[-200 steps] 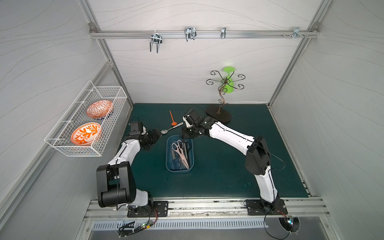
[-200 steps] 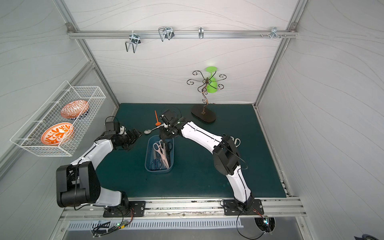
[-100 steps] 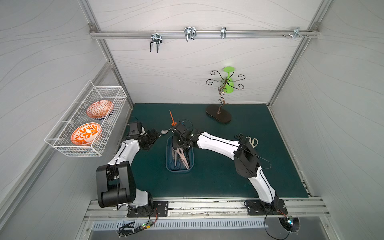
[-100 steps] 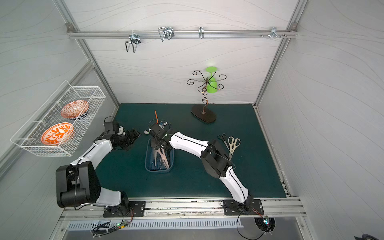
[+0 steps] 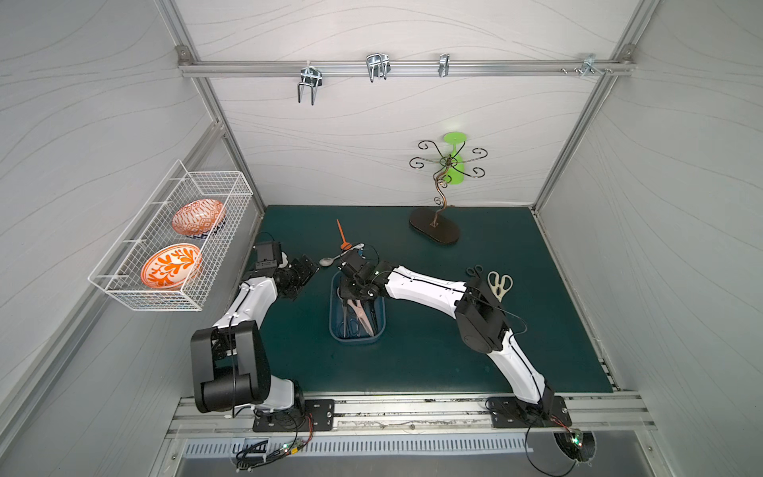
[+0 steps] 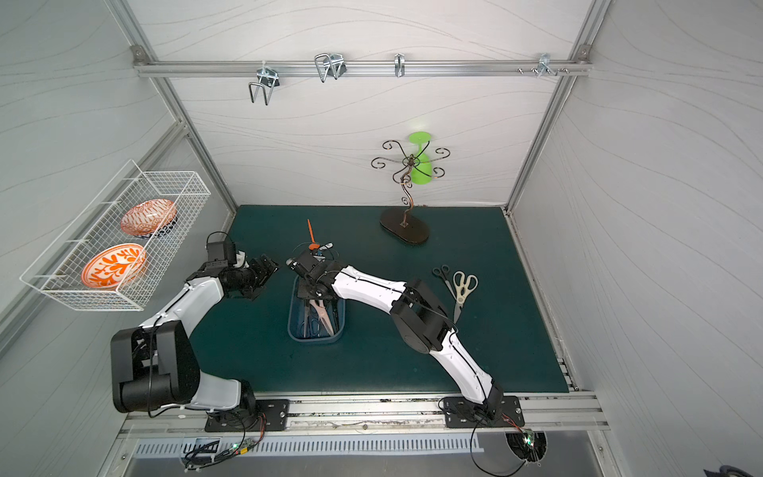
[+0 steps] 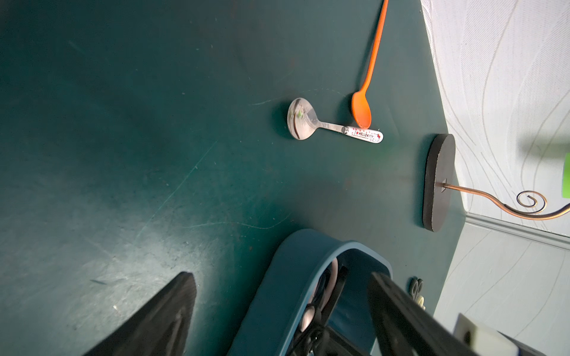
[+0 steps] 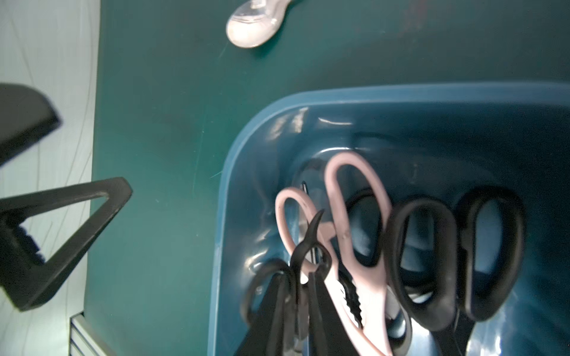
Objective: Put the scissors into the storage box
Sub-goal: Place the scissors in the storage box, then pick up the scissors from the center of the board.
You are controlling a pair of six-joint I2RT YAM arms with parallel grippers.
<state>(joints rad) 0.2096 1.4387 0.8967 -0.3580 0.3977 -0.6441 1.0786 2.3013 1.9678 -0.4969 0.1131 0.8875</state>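
My right claw (image 8: 296, 283) sits in the box (image 8: 401, 91), jaws nearly together about a small black pair (image 8: 305, 242); gripping or not, I cannot tell. A pink pair (image 8: 354, 234) lies alongside. My left claw (image 7: 280, 277) gapes beside the box. A cream pair (image 5: 499, 285) lies out on the mat (image 5: 413, 363).

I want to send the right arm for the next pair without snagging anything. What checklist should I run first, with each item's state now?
1. The right gripper above the storage box: ok.
2. The small hooked black scissors free of the right gripper: cannot tell; their handles sit at its fingertips.
3. The pink scissors lying inside the box: ok.
4. All scissors boxed: not ok; the cream scissors and a black pair lie on the mat.
5. The left gripper open, apart from the box: ok.
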